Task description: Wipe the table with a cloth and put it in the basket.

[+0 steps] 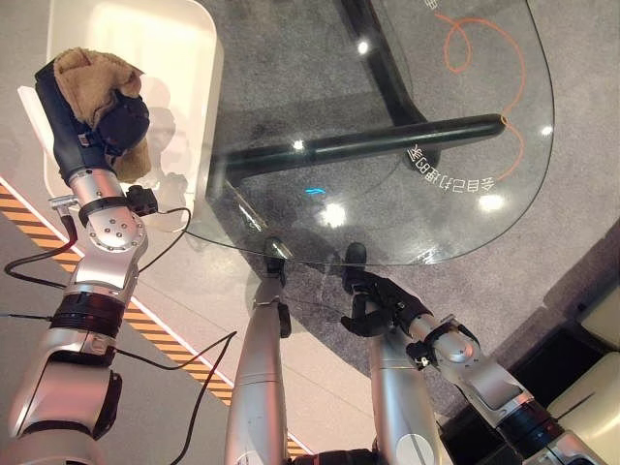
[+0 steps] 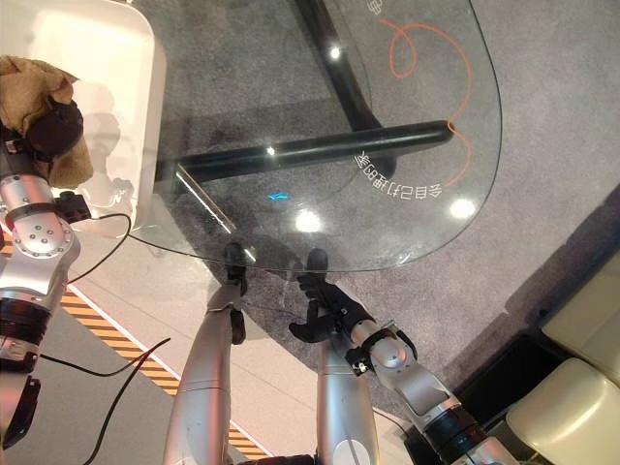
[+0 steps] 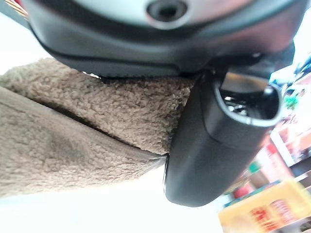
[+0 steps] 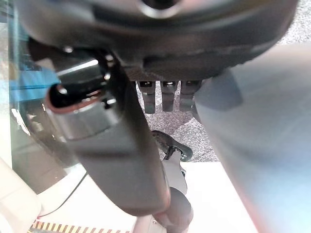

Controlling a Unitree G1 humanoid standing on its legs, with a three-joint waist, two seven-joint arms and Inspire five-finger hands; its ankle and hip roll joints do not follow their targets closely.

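Note:
My left hand (image 1: 114, 118) is raised at the far left, shut on a brown fleecy cloth (image 1: 85, 72) that bulges out above the fingers. Hand and cloth hang over the white basket (image 1: 160, 39), which stands beside the left end of the glass table (image 1: 455, 203). In the left wrist view the cloth (image 3: 73, 126) lies pressed between the palm and the thumb (image 3: 214, 145). My right hand (image 1: 380, 296) sits low by the table's near edge, away from the cloth, its fingers relaxed and holding nothing; its thumb (image 4: 112, 155) fills the right wrist view.
A black tubular frame (image 1: 387, 140) runs under the glass top. An orange squiggle (image 1: 484, 48) shows through the far right of the glass. Yellow-and-black floor tape (image 1: 39, 228) runs along the left. Cream cushions (image 2: 572, 407) sit at the lower right.

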